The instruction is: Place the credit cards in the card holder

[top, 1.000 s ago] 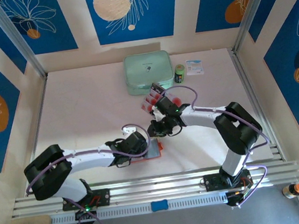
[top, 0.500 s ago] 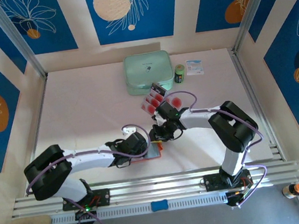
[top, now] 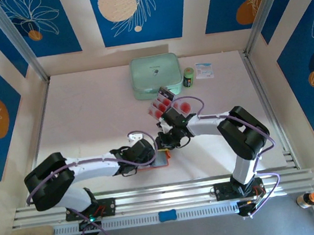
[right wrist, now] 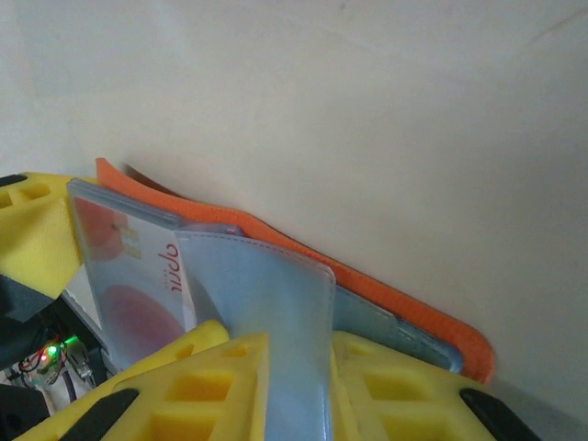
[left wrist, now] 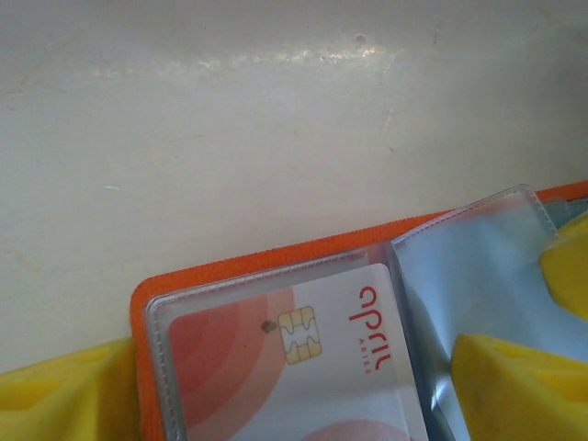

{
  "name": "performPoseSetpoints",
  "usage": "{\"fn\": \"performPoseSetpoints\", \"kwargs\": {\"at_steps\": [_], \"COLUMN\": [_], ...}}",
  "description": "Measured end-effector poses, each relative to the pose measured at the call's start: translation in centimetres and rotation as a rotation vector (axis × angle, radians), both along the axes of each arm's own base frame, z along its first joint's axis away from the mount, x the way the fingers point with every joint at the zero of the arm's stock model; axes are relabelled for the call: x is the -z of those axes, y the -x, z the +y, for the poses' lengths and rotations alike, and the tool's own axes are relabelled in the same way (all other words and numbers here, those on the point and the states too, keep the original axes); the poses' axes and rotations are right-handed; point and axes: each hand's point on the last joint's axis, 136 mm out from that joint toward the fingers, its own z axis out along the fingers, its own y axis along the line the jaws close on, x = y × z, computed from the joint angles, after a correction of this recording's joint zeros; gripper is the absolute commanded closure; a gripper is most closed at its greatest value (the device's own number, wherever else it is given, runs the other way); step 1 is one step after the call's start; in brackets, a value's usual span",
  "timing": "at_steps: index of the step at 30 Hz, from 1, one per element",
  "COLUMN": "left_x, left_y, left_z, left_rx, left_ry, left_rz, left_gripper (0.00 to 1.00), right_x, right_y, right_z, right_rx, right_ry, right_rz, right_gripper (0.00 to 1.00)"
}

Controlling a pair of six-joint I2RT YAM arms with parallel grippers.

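The orange card holder (top: 162, 160) lies open near the table's front, its orange edge (left wrist: 276, 262) toward the far side. One credit card (left wrist: 276, 358), pale with red circles and a chip, sits inside a clear sleeve. My left gripper (top: 149, 155) stands open over the holder, a yellow finger (left wrist: 55, 395) at each side. My right gripper (right wrist: 299, 386) is partly open, with a second clear sleeve (right wrist: 266, 303) standing up off the holder (right wrist: 404, 312) between its fingers. More credit cards (top: 160, 103) stand in a clear tray behind the right gripper (top: 167, 143).
A mint-green case (top: 155, 77) lies at the back, with a small green can (top: 189, 77) and a white packet (top: 204, 70) to its right. The metal rail (top: 165, 193) runs along the near edge. An orange bottle (top: 308, 198) stands off the table, front right.
The right gripper has come down and slightly toward the near edge onto the holder, and its elbow has shifted left. The left arm has stayed put.
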Motion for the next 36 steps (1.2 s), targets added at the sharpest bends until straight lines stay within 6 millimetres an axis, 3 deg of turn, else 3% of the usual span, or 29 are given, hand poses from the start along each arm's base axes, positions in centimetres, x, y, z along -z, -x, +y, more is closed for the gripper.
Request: {"fn": "performPoseSetpoints", "kwargs": {"at_steps": [3,9,16,24,31,36], "left_x": [-0.2,-2.2,-5.2,-6.5,-5.8,-5.6], "left_y": [0.1,0.4,0.8,1.5,2.3,2.6], "left_z": [0.1,1.3,3.9,7.2,10.6,11.3], "left_rx": [0.001,-0.011,-0.048,-0.107,-0.155,-0.163], "left_ry": [0.007,0.031,0.065,0.080,0.001,-0.008], "left_rz": [-0.001,-0.041,-0.124,-0.188,-0.202,-0.199], "left_gripper": [0.11,0.06,0.04,0.04,0.04,0.04], "right_x": [-0.1,-1.4,-3.9,-5.0,-3.8,-3.3], "right_y": [0.2,0.4,0.7,1.0,1.3,1.6], "right_z": [0.0,0.3,1.9,5.2,8.5,9.1], "right_rx": [-0.001,0.008,0.004,-0.031,-0.084,-0.095], "right_ry": [-0.002,-0.011,-0.037,-0.051,-0.037,-0.037], "right_rz": [0.009,0.012,-0.022,-0.035,0.000,0.019], "right_gripper": [0.75,0.50,0.29,0.26,0.26,0.26]}}
